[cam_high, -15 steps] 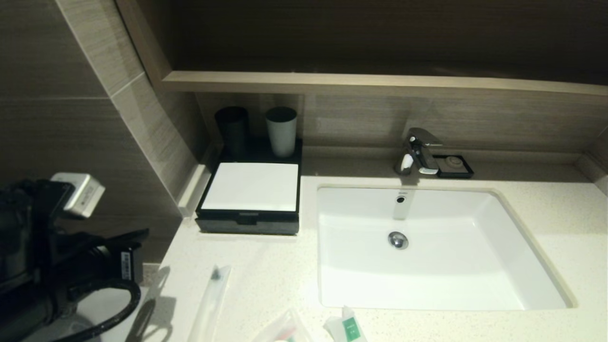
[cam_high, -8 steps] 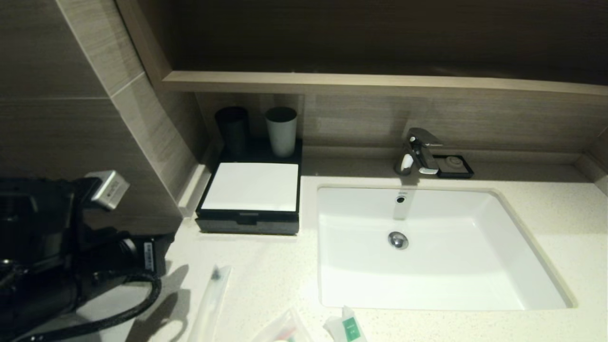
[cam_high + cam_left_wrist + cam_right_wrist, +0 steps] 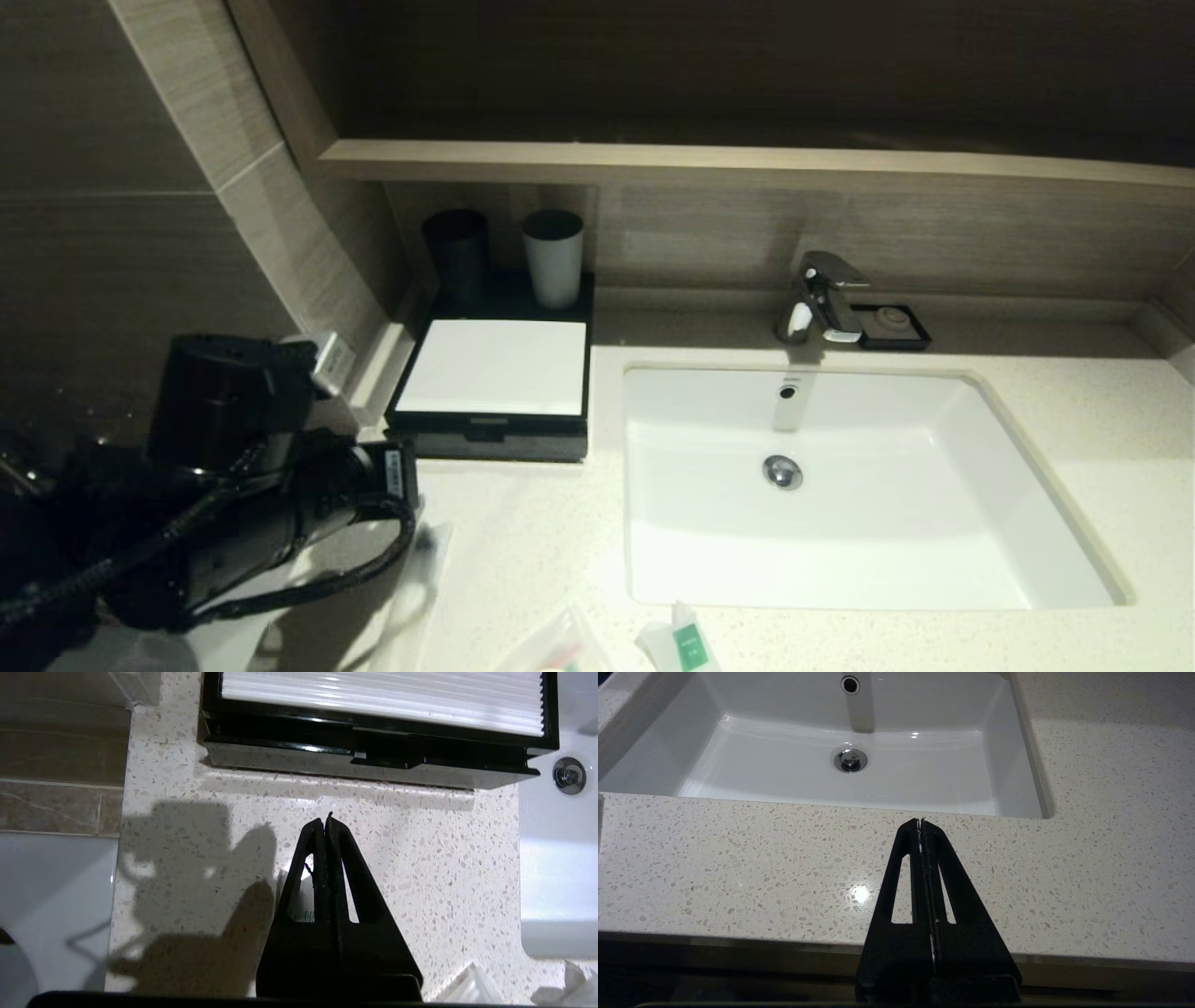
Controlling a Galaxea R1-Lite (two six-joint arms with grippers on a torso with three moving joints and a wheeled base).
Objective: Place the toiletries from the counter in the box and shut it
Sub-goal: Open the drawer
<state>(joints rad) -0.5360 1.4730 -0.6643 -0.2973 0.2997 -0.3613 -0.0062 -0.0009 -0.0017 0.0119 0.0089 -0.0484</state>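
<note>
The black box [image 3: 492,383] with a white top stands at the back left of the speckled counter [image 3: 523,532]. Its front drawer [image 3: 369,763] is pushed in. A long thin sleeve [image 3: 425,569] lies near the front left, partly under my left arm [image 3: 280,504]. A clear pouch [image 3: 560,646] and a white sachet with a green label [image 3: 686,644] lie at the front edge. My left gripper [image 3: 325,822] is shut and empty above the counter, short of the drawer, with the sleeve [image 3: 299,903] below its fingers. My right gripper [image 3: 920,823] is shut and empty over the counter's front edge, by the basin.
A white basin [image 3: 980,485] with a chrome tap [image 3: 822,294] fills the middle and right. A dark cup [image 3: 456,245] and a grey cup [image 3: 553,257] stand behind the box. A small black soap dish [image 3: 894,327] sits by the tap. A wall runs along the left.
My left arm has swung right and forward over the counter's left edge and now covers part of the long sleeve. Nothing else has moved.
</note>
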